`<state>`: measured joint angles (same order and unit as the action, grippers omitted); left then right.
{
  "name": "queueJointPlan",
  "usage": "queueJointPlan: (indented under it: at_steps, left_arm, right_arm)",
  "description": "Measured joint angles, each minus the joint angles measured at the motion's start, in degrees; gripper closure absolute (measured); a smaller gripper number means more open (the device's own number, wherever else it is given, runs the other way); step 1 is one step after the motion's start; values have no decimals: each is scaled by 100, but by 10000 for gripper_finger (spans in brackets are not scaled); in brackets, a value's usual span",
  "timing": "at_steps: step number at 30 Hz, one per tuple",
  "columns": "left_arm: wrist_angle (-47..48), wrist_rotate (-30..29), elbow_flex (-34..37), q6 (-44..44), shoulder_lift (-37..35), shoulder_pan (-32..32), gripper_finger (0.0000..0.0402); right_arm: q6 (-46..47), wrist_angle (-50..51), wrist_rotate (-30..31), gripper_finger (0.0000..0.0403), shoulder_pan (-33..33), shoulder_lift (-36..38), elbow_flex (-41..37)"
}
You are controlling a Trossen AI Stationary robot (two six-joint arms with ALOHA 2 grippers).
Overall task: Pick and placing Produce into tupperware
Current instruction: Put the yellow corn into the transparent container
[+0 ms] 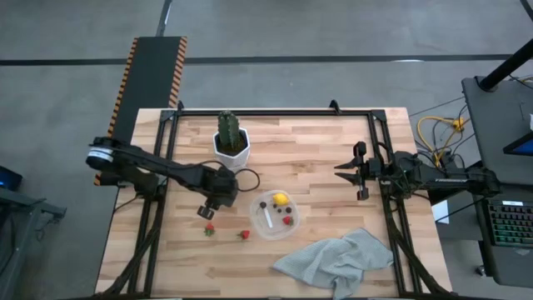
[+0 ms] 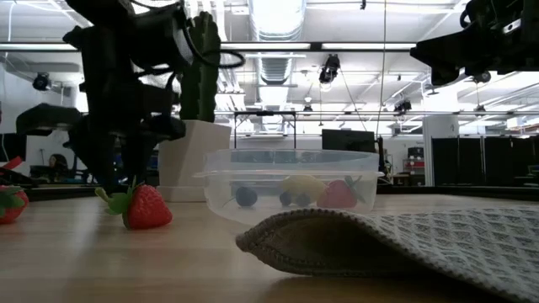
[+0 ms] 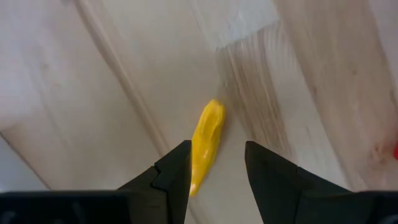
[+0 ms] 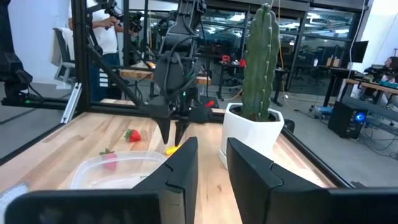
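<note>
The clear tupperware sits on the table and holds a yellow lemon, a red strawberry and dark berries. Two more strawberries lie on the wood to its left. A long yellow produce piece lies flat on the table. My left gripper points down over it, open, with one finger on each side of the piece's end. My right gripper waits mostly shut above the table's right side.
A green cactus in a white pot stands just beyond my left gripper. A grey-green cloth lies crumpled at the near right. A black frame rail runs along the far edge. Bare wood lies between the pot and my right gripper.
</note>
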<state>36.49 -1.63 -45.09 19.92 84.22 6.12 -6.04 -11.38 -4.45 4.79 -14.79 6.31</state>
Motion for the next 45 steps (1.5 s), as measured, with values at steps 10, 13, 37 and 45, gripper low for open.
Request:
queueJointPlan:
  at_steps: [10, 13, 37, 45]
  left_arm:
    - [-4, -255, -5, 2, 438, 12, 267]
    - [-2, -258, -10, -4, 472, 14, 267]
    - [-27, -321, 29, 592, 394, 7, 267]
    - [-18, -304, 34, 599, 398, 1, 293]
  right_arm:
    - [0, 7, 0, 322, -1, -2, 0]
    - [0, 7, 0, 321, 1, 0, 0]
    - [153, 93, -48, 327, -1, 0, 0]
    - [153, 129, -51, 322, -1, 0, 0]
